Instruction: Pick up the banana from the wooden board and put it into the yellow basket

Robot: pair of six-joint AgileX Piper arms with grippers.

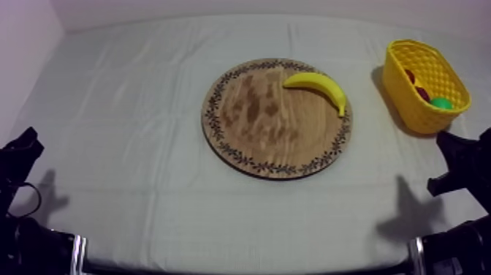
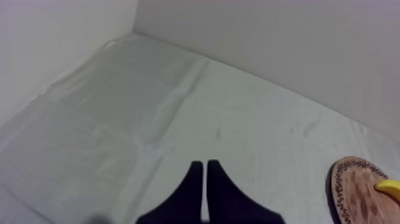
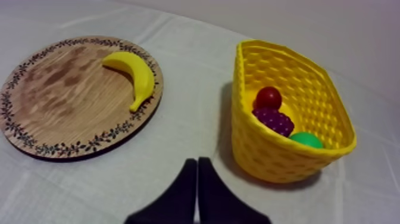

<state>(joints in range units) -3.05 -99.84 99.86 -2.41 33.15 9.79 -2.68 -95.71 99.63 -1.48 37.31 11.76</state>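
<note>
A yellow banana (image 1: 319, 88) lies on the upper right part of the round wooden board (image 1: 256, 139), its curve along the patterned rim. The yellow basket (image 1: 420, 69) stands at the table's right, holding a small red fruit (image 3: 268, 97), a bunch of grapes (image 3: 274, 121) and a green fruit (image 3: 306, 140). My right gripper (image 3: 197, 164) is shut on nothing, hovering near the table's right edge just in front of the basket (image 3: 280, 155); the banana (image 3: 136, 74) lies well ahead of it. My left gripper (image 2: 205, 167) is shut too, over bare cloth, far from the board (image 2: 357, 190).
Both arms rest low at the table's front corners, the left (image 1: 18, 157) and the right (image 1: 464, 157). Wrinkled grey-white cloth (image 1: 131, 110) spreads left of the board. A pale wall runs behind the table.
</note>
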